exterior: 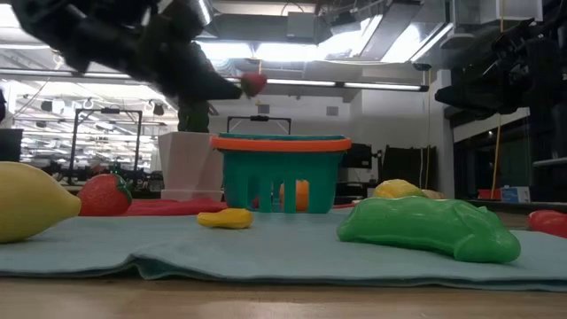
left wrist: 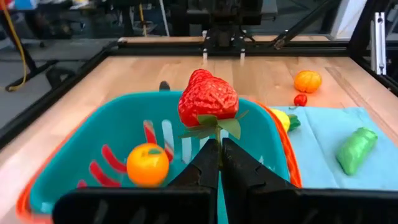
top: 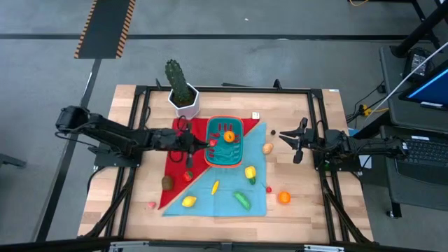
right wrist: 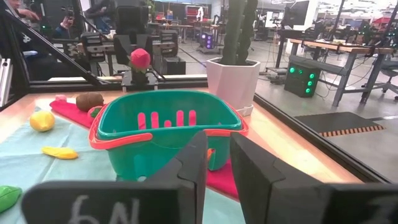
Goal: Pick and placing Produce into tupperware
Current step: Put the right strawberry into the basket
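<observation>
The teal tupperware (top: 225, 159) with an orange-red rim stands mid-table on a red and a teal cloth, with an orange (left wrist: 147, 164) inside. My left gripper (left wrist: 219, 147) reaches in from the table's left, shut on a red toy strawberry (left wrist: 207, 99), which hovers just over the tupperware's left rim (top: 208, 143). The strawberry also shows in the low view (exterior: 253, 84). More produce lies loose on the cloths and the wood. My right gripper (right wrist: 217, 152) waits at the table's right, open, with nothing between its fingers. My left gripper pinches the strawberry's green leafy cap (left wrist: 216, 126) between its two fingertips. The fingers come nearly level from the table's left, tipped slightly down. The strawberry sticks out beyond the fingertips, lifted clear above the tupperware.
A cactus in a white pot (top: 183, 96) stands behind the tupperware's left corner. Loose pieces: a yellow pepper (top: 250, 171), a green vegetable (top: 242, 200), a lemon (top: 188, 201), an orange (top: 283, 197), a brown kiwi (top: 167, 182). A black frame edges the table.
</observation>
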Tool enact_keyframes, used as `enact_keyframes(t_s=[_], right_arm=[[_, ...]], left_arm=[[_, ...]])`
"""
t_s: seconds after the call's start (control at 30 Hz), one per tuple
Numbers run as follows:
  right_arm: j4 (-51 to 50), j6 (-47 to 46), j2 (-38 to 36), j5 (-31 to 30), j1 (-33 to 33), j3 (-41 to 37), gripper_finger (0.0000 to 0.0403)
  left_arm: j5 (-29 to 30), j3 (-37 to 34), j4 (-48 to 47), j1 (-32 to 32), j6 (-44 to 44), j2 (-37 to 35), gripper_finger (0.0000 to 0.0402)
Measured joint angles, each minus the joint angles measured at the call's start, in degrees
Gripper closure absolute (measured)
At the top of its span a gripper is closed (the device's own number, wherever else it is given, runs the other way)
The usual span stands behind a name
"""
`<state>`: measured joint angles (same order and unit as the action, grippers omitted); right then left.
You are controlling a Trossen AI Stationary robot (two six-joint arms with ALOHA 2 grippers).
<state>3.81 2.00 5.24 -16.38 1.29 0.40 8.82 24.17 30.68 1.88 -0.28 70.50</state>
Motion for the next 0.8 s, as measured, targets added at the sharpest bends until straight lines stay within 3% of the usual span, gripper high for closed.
enact_keyframes(t_s=[0.3, 0.57, 0.8], right_arm=[[0.0, 0.2, 0.0, 0.0, 0.0, 0.0, 0.033], [0.0, 1.1, 0.0, 0.0, 0.0, 0.0, 0.033], [0.0, 1.2, 0.0, 0.0, 0.0, 0.0, 0.033]], left_arm=[[-6.6, 4.9, 0.0, -6.1, 2.4, 5.8, 0.0401], [-8.8, 7.4, -0.4, -8.4, 2.5, 9.0, 0.0401], [-8.8, 15.5, -18.1, -8.4, 3.9, 9.0, 0.0401]])
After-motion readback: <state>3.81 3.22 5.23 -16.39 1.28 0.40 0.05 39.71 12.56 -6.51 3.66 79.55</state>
